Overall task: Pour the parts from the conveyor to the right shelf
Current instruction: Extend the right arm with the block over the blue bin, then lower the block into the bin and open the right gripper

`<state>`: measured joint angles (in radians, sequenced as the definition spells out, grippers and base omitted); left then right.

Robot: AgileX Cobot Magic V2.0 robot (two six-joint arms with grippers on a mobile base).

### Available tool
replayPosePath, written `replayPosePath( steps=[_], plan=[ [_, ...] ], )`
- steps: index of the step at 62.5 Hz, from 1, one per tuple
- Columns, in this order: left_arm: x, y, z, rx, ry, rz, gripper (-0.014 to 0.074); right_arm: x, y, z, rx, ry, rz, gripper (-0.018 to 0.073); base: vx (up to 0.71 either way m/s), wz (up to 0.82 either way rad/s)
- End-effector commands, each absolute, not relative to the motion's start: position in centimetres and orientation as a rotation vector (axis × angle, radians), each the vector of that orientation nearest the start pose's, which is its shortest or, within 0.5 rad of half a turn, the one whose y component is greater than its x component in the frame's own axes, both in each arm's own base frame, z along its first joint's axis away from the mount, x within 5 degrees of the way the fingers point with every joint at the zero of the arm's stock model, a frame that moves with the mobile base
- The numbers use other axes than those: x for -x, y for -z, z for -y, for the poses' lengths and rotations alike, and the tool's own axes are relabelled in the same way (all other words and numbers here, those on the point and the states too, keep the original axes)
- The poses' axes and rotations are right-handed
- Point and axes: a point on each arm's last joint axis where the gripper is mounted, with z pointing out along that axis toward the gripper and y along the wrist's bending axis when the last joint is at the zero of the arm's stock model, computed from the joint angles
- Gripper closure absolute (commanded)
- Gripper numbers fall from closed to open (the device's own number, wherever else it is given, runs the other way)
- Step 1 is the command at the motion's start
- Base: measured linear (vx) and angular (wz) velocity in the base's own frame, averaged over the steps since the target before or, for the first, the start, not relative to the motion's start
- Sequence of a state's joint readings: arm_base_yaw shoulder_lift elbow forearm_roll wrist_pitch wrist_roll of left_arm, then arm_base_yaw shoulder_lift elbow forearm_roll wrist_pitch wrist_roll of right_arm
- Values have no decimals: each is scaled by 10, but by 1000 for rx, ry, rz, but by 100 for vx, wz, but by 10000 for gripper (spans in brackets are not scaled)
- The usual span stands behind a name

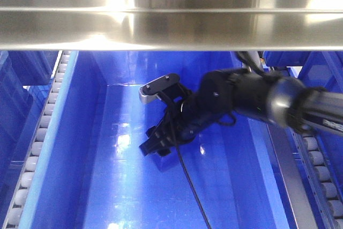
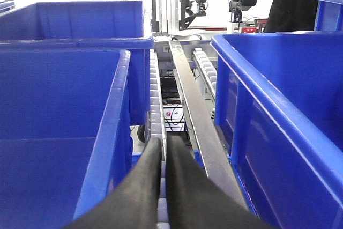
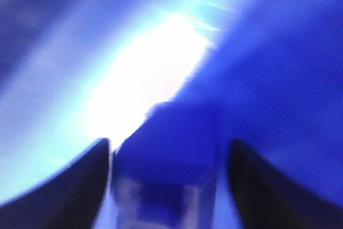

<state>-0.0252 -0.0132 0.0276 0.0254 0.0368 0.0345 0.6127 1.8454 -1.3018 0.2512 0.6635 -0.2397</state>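
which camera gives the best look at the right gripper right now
The exterior front-facing view: it shows the whole right gripper reaching down inside a deep-blue bin. The right wrist view shows only its two dark fingers, blurred, with a blue part between them. The left wrist view does not show it.

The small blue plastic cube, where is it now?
In the right wrist view the small blue plastic cube sits between the right pincer's two dark fingers; the front view shows that pincer inside the large glossy blue plastic bin.
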Motion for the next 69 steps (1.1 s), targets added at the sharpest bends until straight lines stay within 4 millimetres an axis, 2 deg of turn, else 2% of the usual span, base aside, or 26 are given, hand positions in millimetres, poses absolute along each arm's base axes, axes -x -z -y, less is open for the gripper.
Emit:
replayPosePath(
  steps=[1, 9, 27, 38, 48, 69],
  plan=[
    [-56, -199, 2, -60, -23, -1473, 603, -317, -244, -234, 871, -333, -2456, 6, 0, 0],
    [-56, -199, 2, -60, -23, -1473, 603, -320, -252, -233, 876, -303, -2422, 7, 0, 0],
    [-56, -199, 2, -60, -23, -1473, 603, -314, -275, -228, 854, -319, -2362, 45, 0, 0],
    [-56, -199, 2, -60, -23, -1473, 603, -305, -297, -224, 812, -365, -2297, 77, 0, 0],
    [-56, -199, 2, -60, -23, -1473, 603, -288, -301, -211, 775, -375, -2220, 90, 0, 0],
    [-56, -199, 2, -60, -23, -1473, 603, -233, -309, -170, 712, -397, -2091, 90, 0, 0]
  ],
)
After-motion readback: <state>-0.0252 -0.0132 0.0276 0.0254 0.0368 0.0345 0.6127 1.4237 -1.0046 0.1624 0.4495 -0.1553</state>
